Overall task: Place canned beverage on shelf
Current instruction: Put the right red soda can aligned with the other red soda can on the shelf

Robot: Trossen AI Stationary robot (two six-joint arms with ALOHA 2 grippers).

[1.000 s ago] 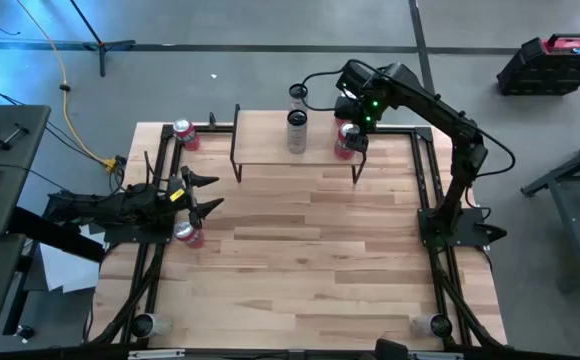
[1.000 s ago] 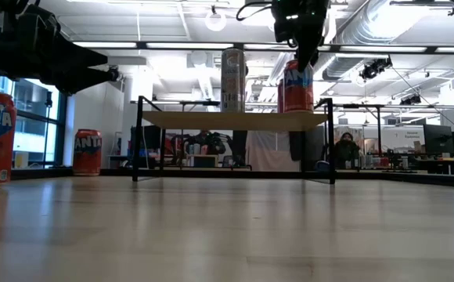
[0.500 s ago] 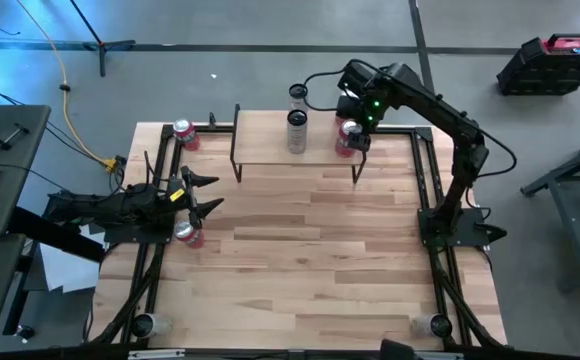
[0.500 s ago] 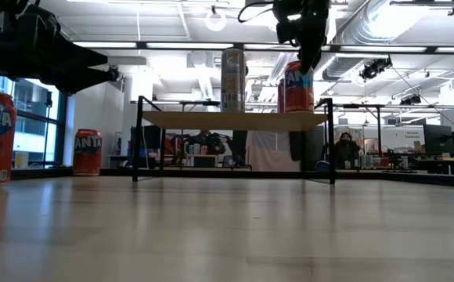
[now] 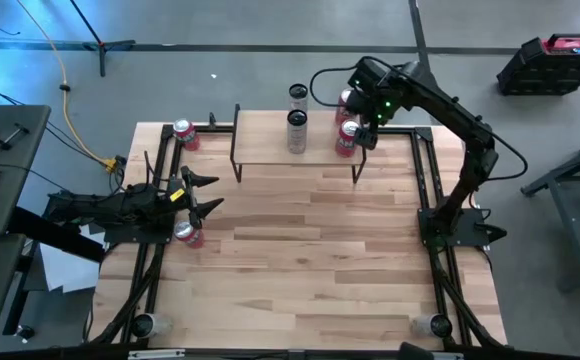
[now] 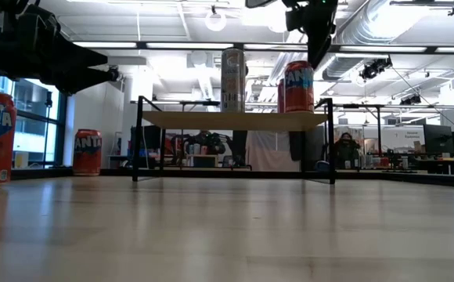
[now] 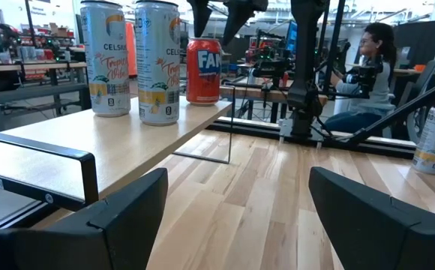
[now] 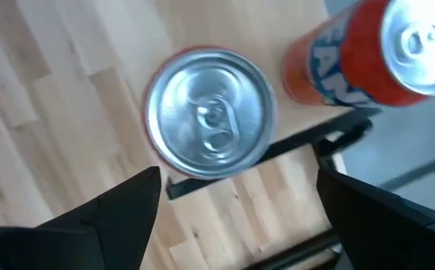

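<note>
Red aluminium beverage can [image 5: 345, 139] with white lettering, standing upright on the right end of the small raised shelf [image 5: 270, 150], a light wood plank on thin black metal legs at the far edge of the worktop [image 5: 300, 260]. In the low view the can [image 6: 298, 86] rests on the plank [image 6: 235, 119] free of any contact; the right wrist view looks straight down on its silver lid and pull tab [image 8: 210, 124].

Right gripper [image 5: 362, 120] is above the can and slightly beyond it, its fingers spread wide and holding nothing; in the low view its dark fingers [image 6: 319, 31] hang clear of the can's top.

Two tall silver cans with pale printed labels stand farther left: both on the shelf [image 5: 296, 132], one just behind the other. A second red can [image 8: 367, 60] stands on the shelf's rear corner, near the right gripper.

Left gripper [image 5: 202, 194] is at the worktop's left edge, well apart from the shelf, its fingers open and empty, with another red can [image 5: 186, 233] close beside it. One more red can [image 5: 184, 133] stands at the far left corner of the worktop.

A seated person [image 7: 371, 67] is visible in the room beyond the worktop.
</note>
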